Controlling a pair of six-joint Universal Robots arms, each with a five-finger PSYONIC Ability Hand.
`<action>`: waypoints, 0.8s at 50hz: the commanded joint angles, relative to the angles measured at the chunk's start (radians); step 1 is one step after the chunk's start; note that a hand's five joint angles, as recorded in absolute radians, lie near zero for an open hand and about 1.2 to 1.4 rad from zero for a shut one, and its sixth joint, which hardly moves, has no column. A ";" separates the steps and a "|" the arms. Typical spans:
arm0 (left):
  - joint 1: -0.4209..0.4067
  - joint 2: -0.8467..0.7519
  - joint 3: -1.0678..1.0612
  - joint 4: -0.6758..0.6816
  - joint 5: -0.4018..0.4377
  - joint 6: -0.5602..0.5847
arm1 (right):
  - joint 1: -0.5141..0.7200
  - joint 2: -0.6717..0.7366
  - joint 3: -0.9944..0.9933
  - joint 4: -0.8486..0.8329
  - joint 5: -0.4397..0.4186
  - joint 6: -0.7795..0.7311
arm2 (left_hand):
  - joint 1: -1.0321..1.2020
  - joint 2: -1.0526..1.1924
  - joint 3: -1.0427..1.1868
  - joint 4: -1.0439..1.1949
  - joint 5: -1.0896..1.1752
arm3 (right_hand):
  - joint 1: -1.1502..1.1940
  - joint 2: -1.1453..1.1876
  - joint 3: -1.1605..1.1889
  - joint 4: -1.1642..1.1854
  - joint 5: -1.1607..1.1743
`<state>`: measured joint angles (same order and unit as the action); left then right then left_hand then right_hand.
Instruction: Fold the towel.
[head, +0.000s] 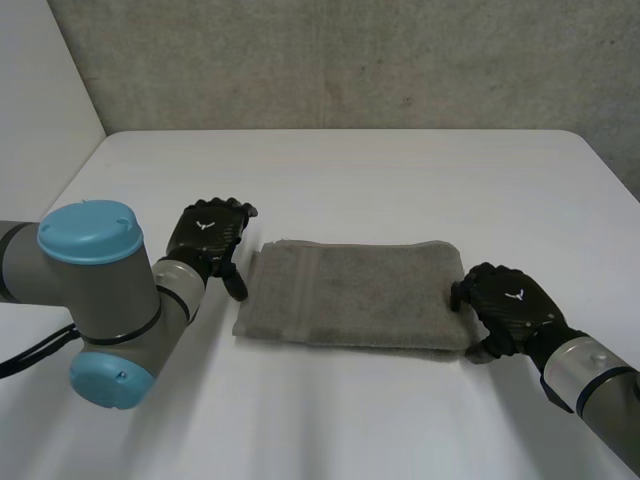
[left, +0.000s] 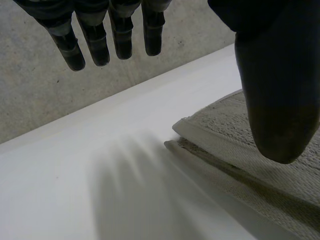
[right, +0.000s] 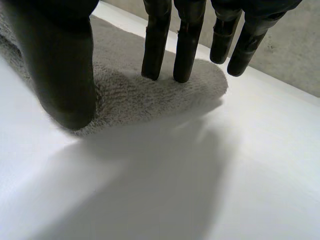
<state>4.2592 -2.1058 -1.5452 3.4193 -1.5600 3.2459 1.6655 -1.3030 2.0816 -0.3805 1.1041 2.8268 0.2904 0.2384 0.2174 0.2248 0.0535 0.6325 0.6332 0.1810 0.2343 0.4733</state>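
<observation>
While both hands flank it, the grey folded towel lies flat on the white table, slightly toward 6 o'clock from the table's middle, long side running from 9 to 3 o'clock. A woven band crosses it near its 9 o'clock end. The left wrist view shows stacked layers at that end, the lower one jutting out a little past the upper.

Left hand: positioned at 9 o'clock of the towel, just beside its short edge. In its wrist view the fingers are straight and spread over bare table, grasping nothing; the thumb hangs above the towel's end. Whether the thumb touches the cloth cannot be told.

Right hand: positioned at 3 o'clock of the towel, at its short edge. In its wrist view the fingers are straight and released, two fingertips over the towel's rounded end and the others past it over the table. The thumb points down at the towel's near edge, apart from the fingers. Nothing is pinched; contact with the cloth cannot be confirmed.

A concrete wall stands behind the table at 12 o'clock.
</observation>
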 joint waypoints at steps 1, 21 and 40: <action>-0.002 0.015 -0.013 0.000 0.000 0.000 | -0.006 0.010 0.012 -0.011 0.000 0.011 | -0.116 -0.064 -0.043 -0.050 -0.053 | 0.083 0.083 -0.007 -0.060 0.068; 0.013 0.056 -0.019 -0.005 0.002 -0.054 | -0.153 -0.012 0.006 -0.003 -0.101 -0.007 | -0.116 -0.064 -0.043 -0.050 -0.053 | 0.764 0.763 -0.007 -0.060 0.748; 0.047 0.107 -0.039 -0.002 0.005 -0.100 | 0.082 -0.136 -0.178 0.104 -0.130 -0.089 | -0.116 -0.064 -0.043 -0.050 -0.053 | 0.764 0.763 -0.007 -0.060 0.748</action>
<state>4.3063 -1.9974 -1.5836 3.4166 -1.5554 3.1453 1.5095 -1.4471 1.9680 -0.2697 0.9544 2.6936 0.2904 0.2384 0.2174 0.2248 0.0535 1.2639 1.3304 0.1811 0.2343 1.1405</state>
